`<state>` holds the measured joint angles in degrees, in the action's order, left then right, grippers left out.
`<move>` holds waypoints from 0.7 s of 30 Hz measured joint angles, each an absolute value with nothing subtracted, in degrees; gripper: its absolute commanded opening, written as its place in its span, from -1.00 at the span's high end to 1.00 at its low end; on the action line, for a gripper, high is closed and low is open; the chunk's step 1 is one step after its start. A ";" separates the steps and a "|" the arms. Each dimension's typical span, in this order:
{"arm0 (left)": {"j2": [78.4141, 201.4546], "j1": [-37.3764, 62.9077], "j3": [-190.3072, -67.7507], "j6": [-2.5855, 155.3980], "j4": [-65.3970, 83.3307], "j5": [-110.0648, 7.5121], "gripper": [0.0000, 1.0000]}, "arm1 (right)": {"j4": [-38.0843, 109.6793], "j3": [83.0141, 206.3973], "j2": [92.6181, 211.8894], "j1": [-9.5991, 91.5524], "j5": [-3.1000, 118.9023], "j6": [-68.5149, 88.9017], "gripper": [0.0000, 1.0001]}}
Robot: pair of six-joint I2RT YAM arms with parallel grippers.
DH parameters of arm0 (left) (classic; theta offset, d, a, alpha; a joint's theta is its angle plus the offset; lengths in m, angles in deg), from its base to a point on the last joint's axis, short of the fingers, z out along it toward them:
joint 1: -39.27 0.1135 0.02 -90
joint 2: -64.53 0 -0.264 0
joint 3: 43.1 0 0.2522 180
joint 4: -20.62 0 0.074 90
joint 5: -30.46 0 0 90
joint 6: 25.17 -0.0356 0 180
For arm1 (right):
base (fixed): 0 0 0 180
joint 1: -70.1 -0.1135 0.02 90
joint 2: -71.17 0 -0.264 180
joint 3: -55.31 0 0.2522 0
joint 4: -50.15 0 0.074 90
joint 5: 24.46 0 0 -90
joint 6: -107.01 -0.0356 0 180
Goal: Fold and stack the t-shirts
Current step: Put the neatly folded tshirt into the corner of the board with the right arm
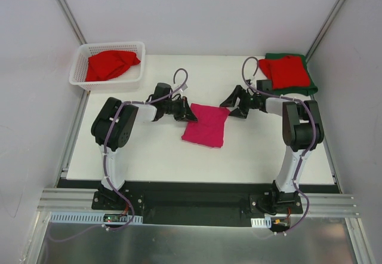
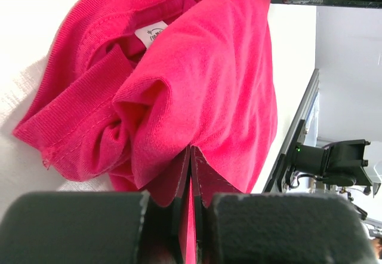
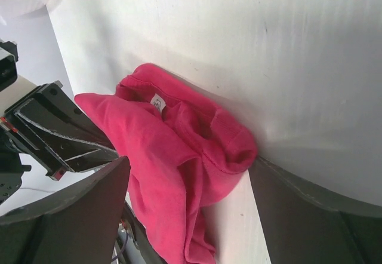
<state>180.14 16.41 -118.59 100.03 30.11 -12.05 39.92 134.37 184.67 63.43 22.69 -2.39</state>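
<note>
A bright magenta-pink t-shirt [image 1: 206,126] lies folded in the middle of the white table. My left gripper [image 1: 190,113] is shut on its upper left corner; in the left wrist view pink cloth [image 2: 209,67] is pinched between the closed jaws of the left gripper [image 2: 191,156]. My right gripper [image 1: 236,106] stands open at the shirt's upper right corner. In the right wrist view the bunched collar end of the pink shirt [image 3: 179,150] lies between the spread fingers of the right gripper [image 3: 191,162], apart from both pads. A red t-shirt [image 1: 285,70] lies folded on a dark green t-shirt [image 1: 311,88] at the back right.
A white lattice basket [image 1: 80,76] at the back left holds a crumpled red t-shirt [image 1: 110,64]. Grey walls close in on both sides. The table's front edge meets a black base rail [image 1: 197,192] where the arms are bolted.
</note>
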 measured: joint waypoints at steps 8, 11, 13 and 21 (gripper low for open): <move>179.70 16.87 -118.59 100.01 30.00 -12.08 1.00 | 42.63 133.60 185.23 63.43 20.51 -3.13 -0.68; 179.70 16.87 -118.59 99.98 29.87 -12.08 1.00 | 43.99 132.64 185.21 63.30 19.50 -3.44 -0.69; 179.70 16.87 -118.59 99.96 29.67 -12.08 1.00 | 44.78 132.03 185.12 63.14 18.82 -3.53 -0.69; 179.70 16.87 -118.64 99.94 28.53 -12.08 1.00 | 46.28 128.27 183.44 61.74 16.51 -3.26 -0.69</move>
